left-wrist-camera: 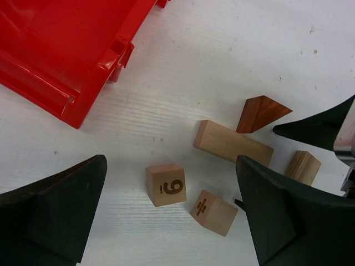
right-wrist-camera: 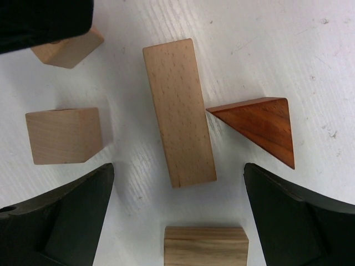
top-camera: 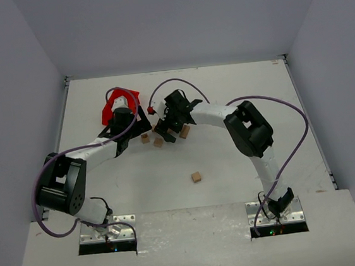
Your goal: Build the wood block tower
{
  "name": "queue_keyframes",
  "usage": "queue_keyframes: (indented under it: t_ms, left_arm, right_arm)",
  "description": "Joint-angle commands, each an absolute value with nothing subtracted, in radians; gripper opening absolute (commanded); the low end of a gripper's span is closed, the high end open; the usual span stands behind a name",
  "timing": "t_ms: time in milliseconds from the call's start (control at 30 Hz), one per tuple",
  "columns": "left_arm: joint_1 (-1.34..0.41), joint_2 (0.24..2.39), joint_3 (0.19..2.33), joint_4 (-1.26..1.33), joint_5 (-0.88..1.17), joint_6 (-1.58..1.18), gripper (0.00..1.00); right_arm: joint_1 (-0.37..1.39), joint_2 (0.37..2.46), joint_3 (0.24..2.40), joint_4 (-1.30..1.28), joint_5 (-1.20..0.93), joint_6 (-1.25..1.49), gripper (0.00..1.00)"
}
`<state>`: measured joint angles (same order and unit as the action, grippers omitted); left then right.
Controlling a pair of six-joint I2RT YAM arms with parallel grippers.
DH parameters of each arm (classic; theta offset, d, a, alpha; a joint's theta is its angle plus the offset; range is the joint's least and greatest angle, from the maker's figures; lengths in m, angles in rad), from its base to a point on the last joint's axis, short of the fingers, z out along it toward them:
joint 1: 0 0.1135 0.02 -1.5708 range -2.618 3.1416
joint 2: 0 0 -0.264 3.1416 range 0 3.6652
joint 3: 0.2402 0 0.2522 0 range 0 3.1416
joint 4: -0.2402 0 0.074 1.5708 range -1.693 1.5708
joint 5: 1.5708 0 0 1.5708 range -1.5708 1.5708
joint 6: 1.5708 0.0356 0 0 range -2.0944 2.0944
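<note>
The wood pieces lie loose and flat on the white table; nothing is stacked. In the left wrist view a cube marked 6 [left-wrist-camera: 166,184] and a cube with a divide sign [left-wrist-camera: 213,212] lie between my open left gripper's [left-wrist-camera: 172,164] fingers. Beyond them lie a long slab [left-wrist-camera: 233,143], the reddish-brown wedge [left-wrist-camera: 262,112] and a small block [left-wrist-camera: 303,167]. My right gripper [right-wrist-camera: 178,172] is open and empty above the slab's [right-wrist-camera: 178,111] near end, with the wedge [right-wrist-camera: 260,127] to its right, a cube [right-wrist-camera: 62,136] to its left and a block [right-wrist-camera: 205,245] below. From above, the two grippers, left [top-camera: 139,128] and right [top-camera: 167,133], nearly meet.
The red plastic bin [top-camera: 120,104] lies behind the left gripper and also shows in the left wrist view [left-wrist-camera: 61,50]. One more cube [top-camera: 197,177] sits alone nearer the arm bases. The left gripper's dark finger [right-wrist-camera: 44,19] overlaps a cube [right-wrist-camera: 69,51] in the right wrist view.
</note>
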<state>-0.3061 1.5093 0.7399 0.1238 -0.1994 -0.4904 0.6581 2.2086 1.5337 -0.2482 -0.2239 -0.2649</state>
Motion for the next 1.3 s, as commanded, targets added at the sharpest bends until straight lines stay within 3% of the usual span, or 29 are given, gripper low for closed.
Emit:
queue_keyframes:
  t_ms: [0,867,1267]
  left_arm:
    - [-0.314,1.514,0.767,0.168,-0.198,-0.482,1.00]
    - [-0.322,1.508,0.762,0.148,-0.200,-0.494,1.00]
    - [-0.328,1.498,0.754,0.135,-0.208,-0.500,1.00]
  right_arm:
    - [0.655,2.234,1.596,-0.241,-0.248,-0.262,0.99]
    - [0.653,2.202,1.522,-0.178,-0.237,-0.239,0.98]
    - [0.656,2.219,1.527,-0.166,-0.319,-0.282,0.71]
